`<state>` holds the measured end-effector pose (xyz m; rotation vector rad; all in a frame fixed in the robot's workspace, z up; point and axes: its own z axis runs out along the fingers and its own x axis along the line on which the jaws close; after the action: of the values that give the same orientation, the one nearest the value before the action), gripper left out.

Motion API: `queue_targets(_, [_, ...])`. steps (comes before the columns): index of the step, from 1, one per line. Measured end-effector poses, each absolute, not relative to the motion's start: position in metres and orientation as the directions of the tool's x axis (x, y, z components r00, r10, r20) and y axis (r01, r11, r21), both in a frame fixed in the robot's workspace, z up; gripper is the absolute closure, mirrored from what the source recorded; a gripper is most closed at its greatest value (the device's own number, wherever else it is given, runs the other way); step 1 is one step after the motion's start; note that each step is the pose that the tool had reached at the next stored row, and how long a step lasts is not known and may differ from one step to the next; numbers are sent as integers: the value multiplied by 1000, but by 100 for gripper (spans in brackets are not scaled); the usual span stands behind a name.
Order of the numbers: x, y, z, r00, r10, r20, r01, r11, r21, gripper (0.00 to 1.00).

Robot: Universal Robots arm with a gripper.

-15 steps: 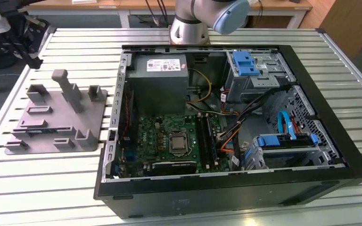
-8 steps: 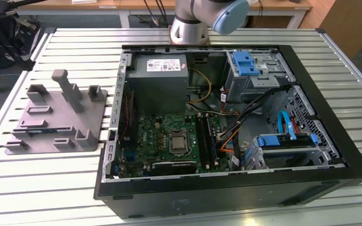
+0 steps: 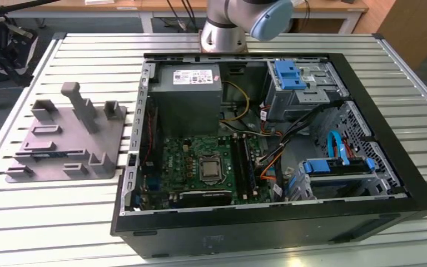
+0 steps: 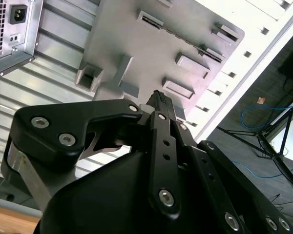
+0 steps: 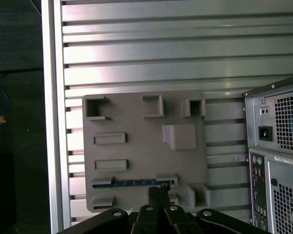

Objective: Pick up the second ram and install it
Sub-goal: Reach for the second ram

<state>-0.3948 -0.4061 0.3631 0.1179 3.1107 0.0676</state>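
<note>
Closest to the lens in the second wrist view: tool (image 4: 158, 97), black links running up to tips pressed together, pinching nothing. Hangs over the grey holder (image 4: 151, 53), apart from it. Past the holder, ribbed table (image 4: 53, 53) and a corner of the case (image 4: 10, 29).

Same tool in the first wrist view, tips shut, over one end of the holder's long slot; height above it hard to tell. Ram (image 5: 132, 184) lying on edge in that slot: thin, narrow blue strip, top edge alone showing, ends tucked between the holder's small blocks. Case back panel just beside the holder.

From the exterior view, arm (image 3: 224, 30) rising beyond the case, well apart from the holder. Holder flat on the table, just beside the case on the exterior view's left, with the ram as a short blue line in one of its slots. Case open, green board (image 3: 198, 167) exposed.

Judged step: approach for the pick, with the ram not yet gripped or lifted. Calls for spreading the tips, squaring them across the strip's thin edge, then dropping straight down at mid-length. Probably stiff but slim, with little to grip, so a skewed pinch could tilt it or jam it in the slot.
</note>
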Motion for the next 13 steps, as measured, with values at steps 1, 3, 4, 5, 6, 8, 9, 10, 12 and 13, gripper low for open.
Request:
queue_targets(1, [-396,-407,363,-997,76,-26,75,996,44,90])
queue_targets(3, [-399,-407,362,-997,76,-26,75,996,44,90])
queue_targets(4, [-401,-408,362,-997,76,-26,75,996,44,90])
queue_targets(5, [-402,-408,361,-997,76,-26,75,996,44,90])
queue_targets(6, [-403,-408,361,-997,76,-26,75,996,44,90])
queue_targets(8, [-406,-409,360,-997,76,-26,75,996,44,90])
queue_targets(9, [-407,-410,360,-997,76,-26,75,996,44,90])
queue_targets(10, [-408,-410,359,-997,76,-26,75,996,44,90])
queue_targets(12, [-411,-411,358,-997,76,-26,75,996,44,90])
queue_targets(13, [-412,-411,358,-997,76,-26,75,996,44,90])
